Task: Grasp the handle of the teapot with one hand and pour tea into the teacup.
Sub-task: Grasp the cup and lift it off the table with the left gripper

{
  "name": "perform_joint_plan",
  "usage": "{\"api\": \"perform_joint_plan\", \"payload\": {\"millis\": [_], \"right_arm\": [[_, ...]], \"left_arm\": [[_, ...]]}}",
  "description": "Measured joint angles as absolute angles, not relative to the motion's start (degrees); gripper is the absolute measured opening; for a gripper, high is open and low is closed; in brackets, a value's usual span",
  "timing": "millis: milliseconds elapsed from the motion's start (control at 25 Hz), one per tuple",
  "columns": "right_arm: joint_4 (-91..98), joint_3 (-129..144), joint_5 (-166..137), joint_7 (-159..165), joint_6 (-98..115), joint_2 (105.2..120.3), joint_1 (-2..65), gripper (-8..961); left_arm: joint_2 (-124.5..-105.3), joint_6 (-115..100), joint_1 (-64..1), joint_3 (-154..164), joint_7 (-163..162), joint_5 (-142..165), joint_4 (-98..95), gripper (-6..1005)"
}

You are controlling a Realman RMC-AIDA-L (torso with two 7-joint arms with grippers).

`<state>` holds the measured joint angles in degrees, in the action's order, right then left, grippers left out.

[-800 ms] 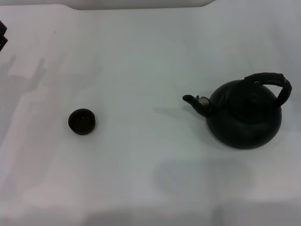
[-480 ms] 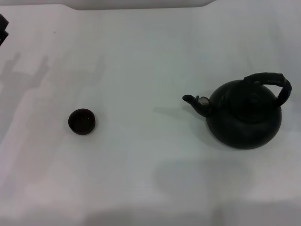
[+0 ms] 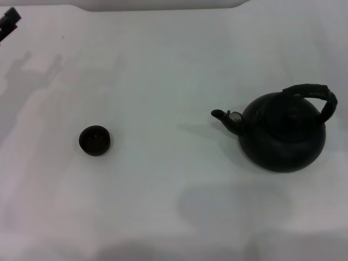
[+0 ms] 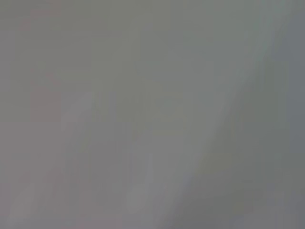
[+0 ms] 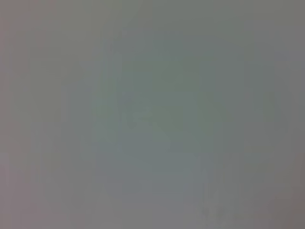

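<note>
1. White worktop (image 3: 163, 65): teapot (image 3: 283, 138) right, spout facing teacup (image 3: 95, 140), well apart.
2. Pot likely heavy, rigid; take the handle (image 3: 310, 91) at its arch.
3. Left tool (image 3: 8, 22) at far-left edge, state indeterminable; right tool unseen.
</note>
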<state>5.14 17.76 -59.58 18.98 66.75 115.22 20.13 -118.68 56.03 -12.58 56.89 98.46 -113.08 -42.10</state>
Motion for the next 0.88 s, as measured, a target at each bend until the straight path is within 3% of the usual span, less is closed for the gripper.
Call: {"api": "perform_joint_plan", "payload": {"millis": [400, 880], "right_arm": [[5.09, 17.75, -59.27, 18.98, 66.68, 115.23, 20.12, 836], [5.09, 17.75, -59.23, 18.98, 66.61, 115.23, 20.95, 835]], "left_arm": [[-118.56, 55.10, -15.56, 56.92, 49.27, -62.42, -68.09, 849], [-118.59, 75.55, -21.14, 64.37, 38.73, -42.11, -84.42, 858]]}}
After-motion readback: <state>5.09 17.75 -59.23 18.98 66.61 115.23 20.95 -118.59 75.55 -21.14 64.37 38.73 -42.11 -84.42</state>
